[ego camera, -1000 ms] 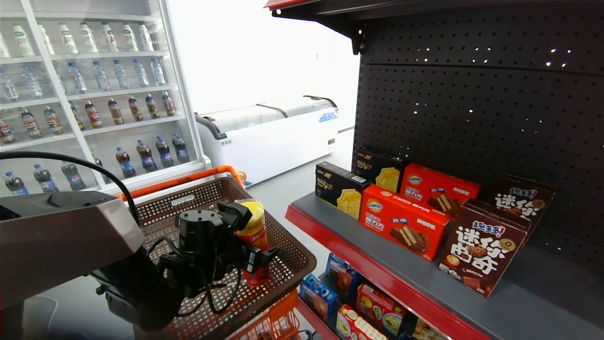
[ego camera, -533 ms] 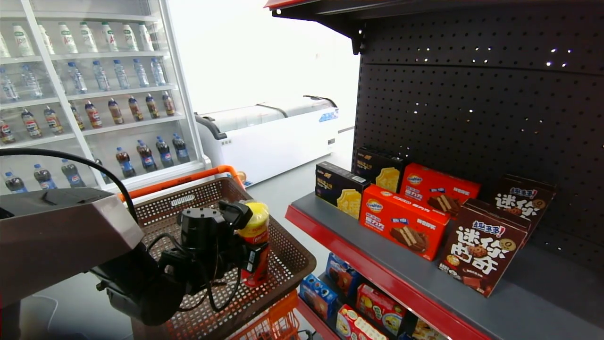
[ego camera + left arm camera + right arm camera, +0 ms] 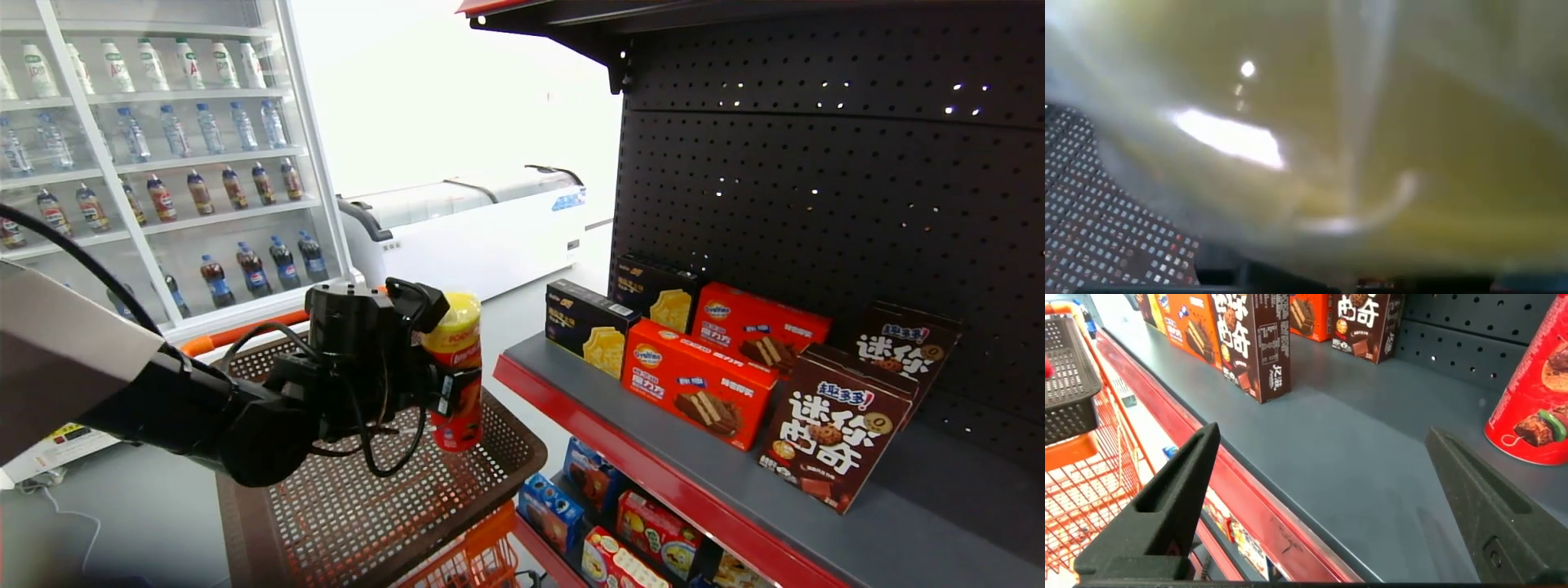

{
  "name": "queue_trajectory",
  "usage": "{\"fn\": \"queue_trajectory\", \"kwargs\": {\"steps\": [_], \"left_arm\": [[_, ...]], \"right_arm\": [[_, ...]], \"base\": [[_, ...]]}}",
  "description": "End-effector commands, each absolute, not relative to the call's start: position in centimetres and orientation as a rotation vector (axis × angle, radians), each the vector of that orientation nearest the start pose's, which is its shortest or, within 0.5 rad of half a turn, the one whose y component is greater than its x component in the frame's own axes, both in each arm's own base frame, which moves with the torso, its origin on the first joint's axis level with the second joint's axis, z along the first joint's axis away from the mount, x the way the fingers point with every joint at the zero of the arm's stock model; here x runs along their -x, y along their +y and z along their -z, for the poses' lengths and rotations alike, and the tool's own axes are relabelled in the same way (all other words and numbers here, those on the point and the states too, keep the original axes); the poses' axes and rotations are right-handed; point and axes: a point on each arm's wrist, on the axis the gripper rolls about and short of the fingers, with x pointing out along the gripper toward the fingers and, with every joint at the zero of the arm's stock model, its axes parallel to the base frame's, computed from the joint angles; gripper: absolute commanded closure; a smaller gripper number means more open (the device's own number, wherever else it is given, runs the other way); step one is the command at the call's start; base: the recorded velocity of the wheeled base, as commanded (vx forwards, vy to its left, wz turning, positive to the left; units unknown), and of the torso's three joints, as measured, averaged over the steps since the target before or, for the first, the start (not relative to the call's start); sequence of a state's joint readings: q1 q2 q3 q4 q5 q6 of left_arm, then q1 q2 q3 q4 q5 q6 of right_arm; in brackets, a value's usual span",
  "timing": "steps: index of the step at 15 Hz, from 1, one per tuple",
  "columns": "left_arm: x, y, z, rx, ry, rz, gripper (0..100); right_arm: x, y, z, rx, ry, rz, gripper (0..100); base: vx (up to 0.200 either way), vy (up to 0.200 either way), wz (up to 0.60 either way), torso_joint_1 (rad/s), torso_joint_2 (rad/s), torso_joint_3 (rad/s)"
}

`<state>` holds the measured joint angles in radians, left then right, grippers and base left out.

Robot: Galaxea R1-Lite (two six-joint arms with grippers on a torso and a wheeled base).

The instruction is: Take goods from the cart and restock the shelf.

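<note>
— Canister (image 3: 460,351) of chips: likely weight and feel?
— Probably light. Stiff cardboard tube, smooth and somewhat slippery, with a soft plastic lid (image 3: 457,309) on top. Liable to dent under a hard squeeze, and the contents break easily. Best taken around the side wall, never by the lid.

— Held where at this moment?
— Clamped upright between the fingers of the left gripper (image 3: 437,353), taken on the side wall below the yellow lid. Hangs above the cart basket (image 3: 522,445), clear of its mesh floor, bottom end free. From the left wrist, yellow surface right up against the camera.

— Relative to the shelf (image 3: 571,377)?
— Near its end on the cart side, not yet over the grey deck. Closest goods there: black boxes (image 3: 589,328). Red boxes (image 3: 698,390) and brown cookie boxes (image 3: 831,433) farther along.

— Right gripper (image 3: 1323,434)?
— Spread wide, holding nothing, poised over a bare stretch of the shelf, with a red tub (image 3: 1534,392) standing near one finger.

— Anything to watch on release?
— Tall and narrow, so prone to tipping. Worth seating flat on the base before letting go.
</note>
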<state>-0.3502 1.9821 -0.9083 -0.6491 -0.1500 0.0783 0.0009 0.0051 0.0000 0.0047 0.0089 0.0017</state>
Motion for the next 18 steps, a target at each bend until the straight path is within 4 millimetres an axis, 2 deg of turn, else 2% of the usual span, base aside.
{"fn": "queue_trajectory", "kwargs": {"steps": [1,2,4,6,8,14,18], "left_arm": [[-33.2,-12.9,-14.9,-0.105,0.324,0.532,100],[-32.3,-12.7,-16.6,-0.097,0.286,0.537,100],[-31.7,-12.5,-17.8,-0.122,0.247,0.544,100],[-30.7,-12.1,-20.1,-0.141,0.195,0.559,100],[-29.3,-11.6,-21.9,-0.132,0.216,0.605,100],[-28.1,-11.4,-22.8,-0.126,0.201,0.616,100],[-26.6,-12.3,-23.5,-0.129,0.247,0.667,100]], "right_arm": [[2.2,0.0,-7.5,-0.002,0.009,-0.011,0],[2.2,0.0,-7.5,-0.002,0.009,-0.011,0],[2.2,0.0,-7.5,-0.002,0.009,-0.011,0],[2.2,0.0,-7.5,-0.002,0.009,-0.011,0],[2.2,0.0,-7.5,-0.002,0.009,-0.011,0],[2.2,0.0,-7.5,-0.002,0.009,-0.011,0],[2.2,0.0,-7.5,-0.002,0.009,-0.011,0]], "base": [[0.0,0.0,0.0,0.0,0.0,0.0],[0.0,0.0,0.0,0.0,0.0,0.0],[0.0,0.0,0.0,0.0,0.0,0.0],[0.0,0.0,0.0,0.0,0.0,0.0],[0.0,0.0,0.0,0.0,0.0,0.0],[0.0,0.0,0.0,0.0,0.0,0.0],[0.0,0.0,0.0,0.0,0.0,0.0]]}}
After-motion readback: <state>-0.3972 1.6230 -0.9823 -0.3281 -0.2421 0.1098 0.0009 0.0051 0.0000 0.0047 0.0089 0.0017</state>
